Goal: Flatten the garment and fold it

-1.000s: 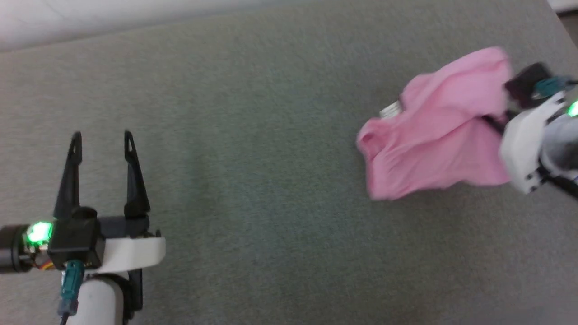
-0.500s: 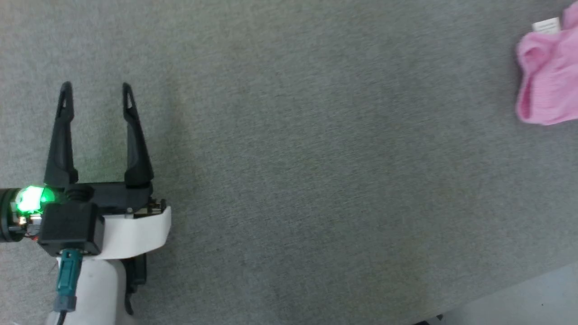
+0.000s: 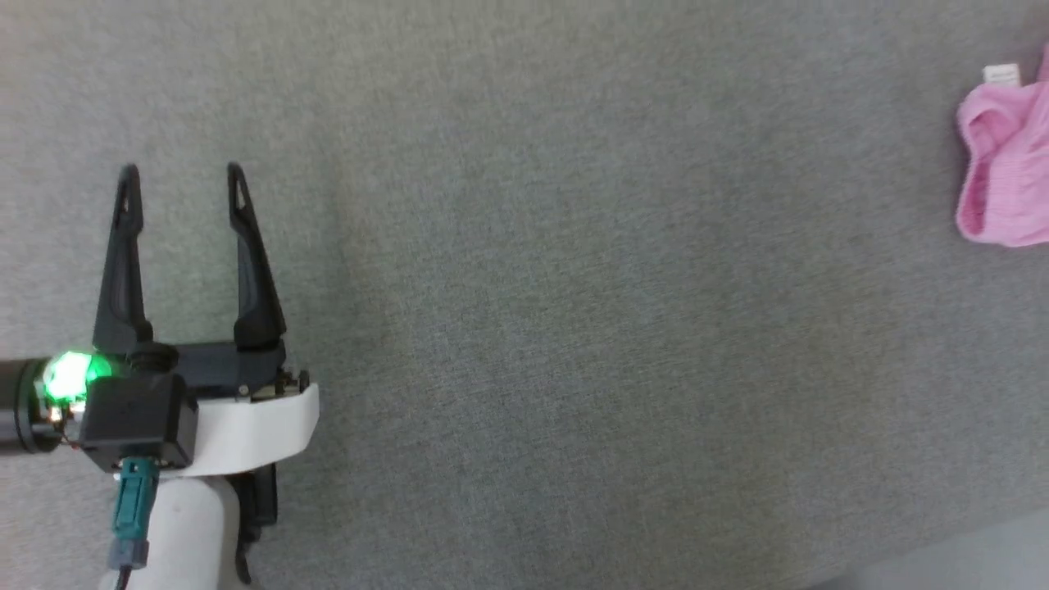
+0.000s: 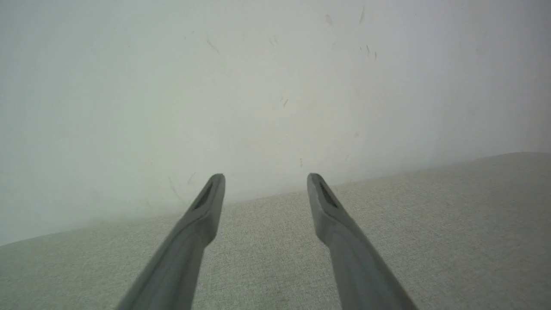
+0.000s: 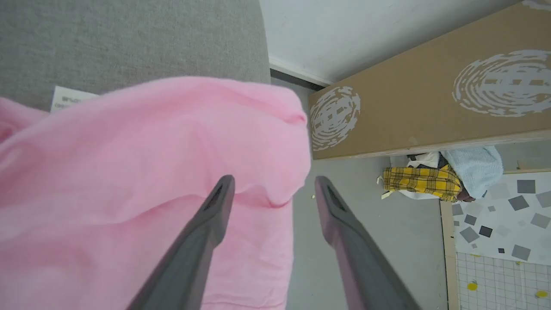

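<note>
The pink garment (image 3: 1004,164) lies bunched at the right edge of the grey table (image 3: 574,287) in the head view, its white label (image 3: 1001,75) sticking out at the top. In the right wrist view the garment (image 5: 129,172) spreads below my right gripper (image 5: 274,184), whose fingers stand apart with no cloth between the tips. My left gripper (image 3: 182,176) hovers open over bare table at the lower left, far from the garment; in the left wrist view the left gripper (image 4: 265,180) points toward a pale wall.
The right wrist view shows the table's edge with the floor beyond it, a long brown cardboard box (image 5: 430,86), a heap of clothes (image 5: 443,176) and a patterned mat (image 5: 499,224). A pale strip of floor (image 3: 967,557) shows at the head view's lower right.
The head camera has swung, so the garment now sits at the picture's right edge. My right gripper, shut on the garment a second ago, now stands open over it.
</note>
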